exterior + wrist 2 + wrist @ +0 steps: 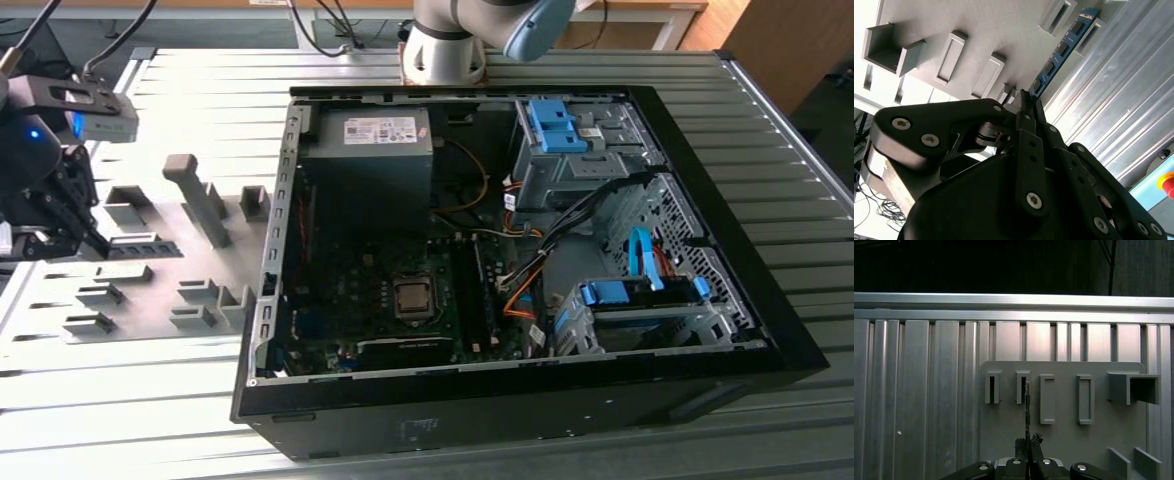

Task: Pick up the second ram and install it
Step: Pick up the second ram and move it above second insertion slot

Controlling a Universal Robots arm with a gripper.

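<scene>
Your hand [1026, 97] sat nearest the lens in both wrist views, its fingers drawn almost fully together and, as far as I could judge, pinching the near end of the second ram [1063, 47]. The stick ran out sideways from the fingertips, long axis roughly at right angles to the hand, standing on its thin edge over the grey holder plate [1066, 445]. Its far end reached a holder block [1019, 390]; whether it touched there I couldn't tell. The open computer case [467, 425] lay well apart toward the exterior view's right, on the same ribbed surface [134, 420]
</scene>
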